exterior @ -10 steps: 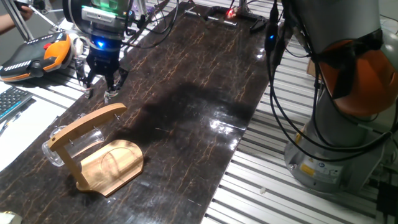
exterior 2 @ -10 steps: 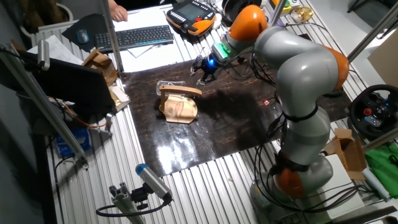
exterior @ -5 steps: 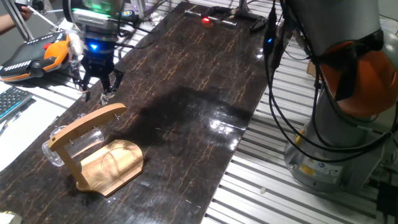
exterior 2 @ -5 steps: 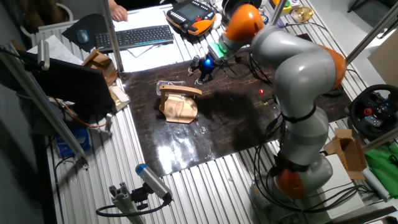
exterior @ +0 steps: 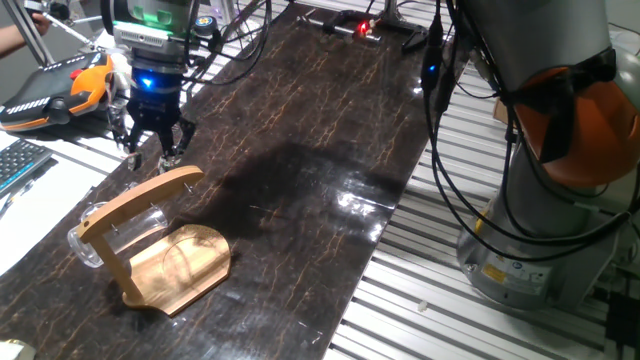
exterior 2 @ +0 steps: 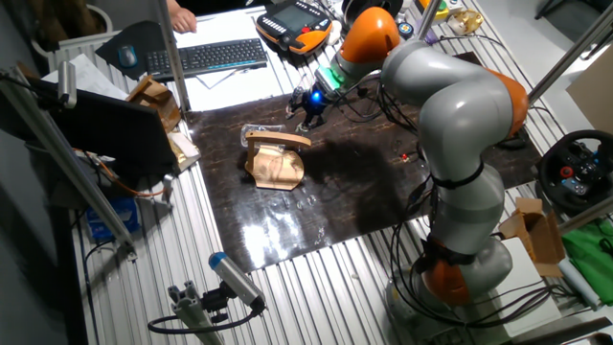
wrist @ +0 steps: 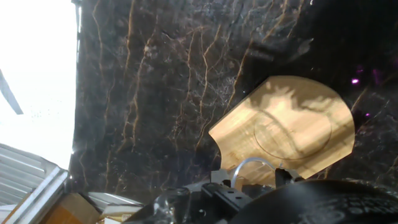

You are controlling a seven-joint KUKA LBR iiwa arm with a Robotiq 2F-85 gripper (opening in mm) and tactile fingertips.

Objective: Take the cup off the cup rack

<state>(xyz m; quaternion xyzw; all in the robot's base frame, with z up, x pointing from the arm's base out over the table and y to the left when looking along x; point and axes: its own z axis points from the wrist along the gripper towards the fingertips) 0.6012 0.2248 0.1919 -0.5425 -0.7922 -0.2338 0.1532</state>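
The cup rack (exterior: 175,262) stands on the dark mat at the near left, its slanted arm (exterior: 140,198) rising to the right. The cup (exterior: 98,236), clear glass and hard to see, hangs under the low end of the arm. My gripper (exterior: 150,152) hovers just behind the arm's high tip, fingers apart and empty. In the other fixed view the gripper (exterior 2: 306,117) is right of the rack (exterior 2: 275,161). The hand view shows the rack's rounded base (wrist: 292,127) and a clear curved glass piece (wrist: 250,167) near it; my fingertips are not clearly shown there.
An orange teach pendant (exterior: 62,85) and a keyboard (exterior: 18,165) lie left of the mat (exterior: 330,140). The robot's base (exterior: 540,230) stands at the right on the slatted table. A cardboard box (exterior 2: 158,101) sits at the mat's far corner.
My gripper has barely moved, edging only slightly closer to the rack arm's tip. The rack and cup have not moved.
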